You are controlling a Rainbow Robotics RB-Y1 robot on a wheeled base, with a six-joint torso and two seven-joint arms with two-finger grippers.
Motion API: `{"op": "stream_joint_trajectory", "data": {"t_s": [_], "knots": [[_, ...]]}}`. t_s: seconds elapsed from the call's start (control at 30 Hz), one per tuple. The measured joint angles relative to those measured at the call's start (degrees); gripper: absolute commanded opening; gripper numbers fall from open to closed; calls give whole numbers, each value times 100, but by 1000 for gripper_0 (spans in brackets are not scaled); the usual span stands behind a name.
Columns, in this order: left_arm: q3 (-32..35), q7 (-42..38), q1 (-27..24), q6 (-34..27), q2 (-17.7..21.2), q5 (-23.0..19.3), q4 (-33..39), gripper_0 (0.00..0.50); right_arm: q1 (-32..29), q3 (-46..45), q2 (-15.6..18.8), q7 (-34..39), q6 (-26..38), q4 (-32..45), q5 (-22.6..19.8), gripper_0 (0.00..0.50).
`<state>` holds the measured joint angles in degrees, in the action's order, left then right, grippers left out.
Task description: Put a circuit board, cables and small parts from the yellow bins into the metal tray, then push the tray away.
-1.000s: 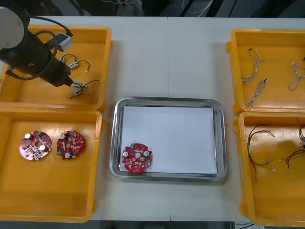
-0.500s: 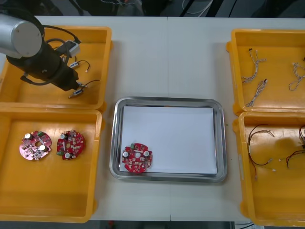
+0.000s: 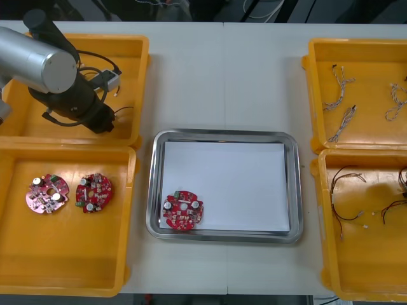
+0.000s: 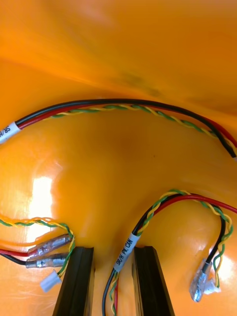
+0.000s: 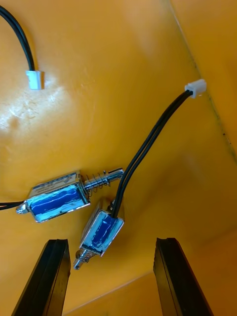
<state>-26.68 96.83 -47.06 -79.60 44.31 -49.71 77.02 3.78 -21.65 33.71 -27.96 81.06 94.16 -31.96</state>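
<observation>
The left gripper (image 5: 112, 245) is spread wide and holds nothing. Its black fingers (image 5: 52, 276) stand on either side of a small metal part (image 5: 101, 231), which lies tilted on the bin floor in the gap without touching either of them. A second small metal part (image 5: 57, 201), with a spring at one end, lies just beside the first. A twin black cable (image 5: 148, 143) runs from the first part to a white plug (image 5: 196, 88) near the bin wall.

In the front view the left arm (image 3: 57, 73) reaches across the far left yellow bin (image 3: 137, 76). A second ago it hung over the bin's outer part and both small parts lay uncovered beside it. Since then it has swung toward the tray side of the bin and now covers them, so that a loop of black cable (image 3: 125, 109) is all that shows past it.

The right gripper (image 4: 113, 249) sits low over the floor of a yellow bin (image 4: 123, 148). A red and yellow cable (image 4: 163, 202) with a white label runs up from it, and I cannot tell whether the gripper holds that cable.

The metal tray (image 3: 224, 135), white inside, has not moved. One circuit board (image 3: 183, 211) lies in its near left corner as before. Two more circuit boards (image 3: 47, 194) (image 3: 94, 192) stay in the near left bin (image 3: 63, 283).
</observation>
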Motion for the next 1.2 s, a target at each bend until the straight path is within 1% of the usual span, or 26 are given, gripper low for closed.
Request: {"op": "stream_joint_trajectory", "data": {"t_s": [0.03,0.07,0.3,0.57,0.73,0.9,0.93,0.97,1.0,1.03,1.07,1.1,1.2], "knots": [[-28,-1,0,2,0,7,-1,500,-4,0,0,0,0,0,-10,13],[-50,-2,0,3,0,15,-1,500,-9,0,0,0,-1,0,-24,0],[-125,-6,0,148,-1,135,-30,500,-48,0,0,0,-17,2,-106,0],[-217,-6,0,570,-6,128,-352,500,-51,-2,0,-1,25,24,-135,0],[-285,-7,0,630,-6,127,-369,500,-61,-15,0,-1,488,240,-153,0],[-306,-7,0,631,-7,121,-369,500,-96,-142,0,-2,1180,757,-194,0],[-306,-7,0,631,-7,116,-369,474,-101,-173,0,-2,1289,858,-211,0],[-306,-8,0,631,-7,112,-369,408,-105,-204,0,-3,1377,957,-228,0],[-306,-8,0,631,-7,108,-369,262,-108,-232,0,-3,1454,1041,-241,0],[-306,-8,0,631,-7,103,-369,162,-108,-258,1,-3,1544,1130,-256,0],[-306,-8,0,631,-7,98,-369,28,-109,-281,2,-4,1623,1204,-273,0],[-306,-8,0,631,-7,95,-369,0,-110,-305,5,-4,1719,1288,-290,0],[-307,-8,0,631,-8,85,-369,0,-112,-356,27,-5,1981,1543,-351,0]]}}
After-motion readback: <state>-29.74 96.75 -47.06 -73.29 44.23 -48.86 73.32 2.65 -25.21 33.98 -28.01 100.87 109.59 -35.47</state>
